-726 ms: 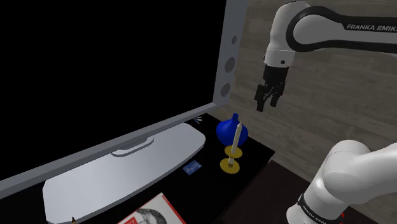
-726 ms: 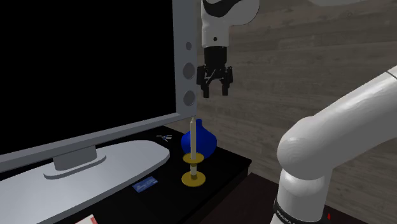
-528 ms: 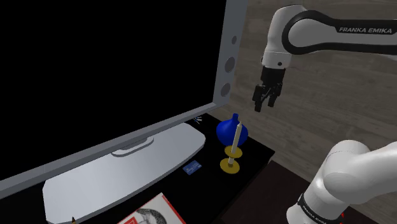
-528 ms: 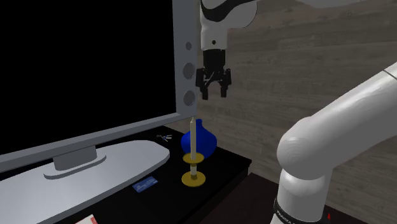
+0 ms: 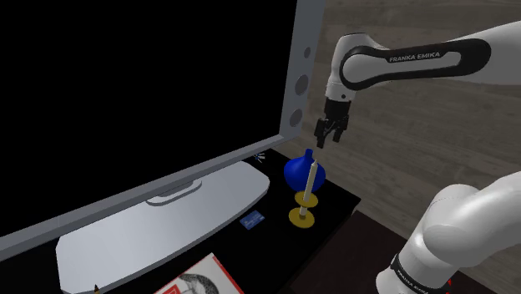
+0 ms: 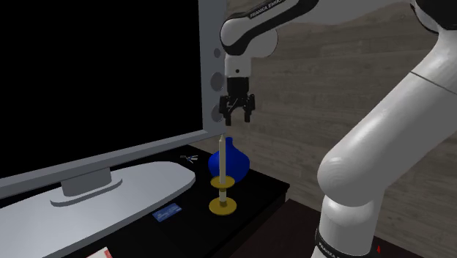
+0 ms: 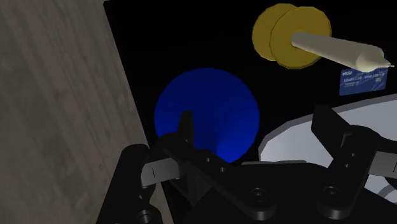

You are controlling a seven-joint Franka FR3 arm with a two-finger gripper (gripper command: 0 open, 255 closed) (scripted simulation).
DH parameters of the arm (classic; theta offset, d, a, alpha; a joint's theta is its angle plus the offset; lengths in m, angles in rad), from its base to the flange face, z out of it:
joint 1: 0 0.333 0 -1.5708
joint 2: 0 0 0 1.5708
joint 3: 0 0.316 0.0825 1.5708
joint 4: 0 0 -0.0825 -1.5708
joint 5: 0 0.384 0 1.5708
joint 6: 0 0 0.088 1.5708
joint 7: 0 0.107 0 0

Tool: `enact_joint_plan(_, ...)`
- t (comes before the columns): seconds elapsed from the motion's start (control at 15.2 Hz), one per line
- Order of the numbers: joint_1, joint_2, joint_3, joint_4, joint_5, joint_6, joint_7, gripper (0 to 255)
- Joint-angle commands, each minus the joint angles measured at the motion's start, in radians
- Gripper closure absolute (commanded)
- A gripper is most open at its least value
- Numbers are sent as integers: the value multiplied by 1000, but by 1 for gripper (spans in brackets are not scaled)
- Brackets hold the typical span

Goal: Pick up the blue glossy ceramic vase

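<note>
The blue round-bellied vase [image 5: 299,171] [image 6: 234,164] stands on the black table [image 5: 337,205] near its far corner, just beyond a yellow candle holder [image 5: 302,216] with a tall pale candle. My black gripper [image 5: 326,139] [image 6: 237,117] hangs open in the air a little above the vase, slightly towards the shoulder view's right. In the wrist view the vase [image 7: 207,113] lies below the gripper [image 7: 254,118], nearer one finger than the other, and the fingers stand apart without touching it.
A large grey-framed screen [image 5: 294,100] with a wide grey foot [image 5: 159,221] stands close beside the vase. The candle [image 6: 221,157] rises in front of the vase. A small blue card [image 5: 252,220] and a red book [image 5: 200,280] lie on the table.
The gripper has moved towards the shoulder view's left and slightly down, from beside the table's far edge to nearly over the vase. It stays open.
</note>
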Motion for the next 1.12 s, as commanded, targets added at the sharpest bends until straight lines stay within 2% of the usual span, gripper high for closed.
enact_joint_plan(0.0, -4, 61, -16, 10, -7, 63, -21, 0)
enact_joint_plan(0.46, -17, 297, -70, 102, -9, 240, -102, 0)
enact_joint_plan(1.06, -18, 341, -75, 37, -5, 349, -107, 0)
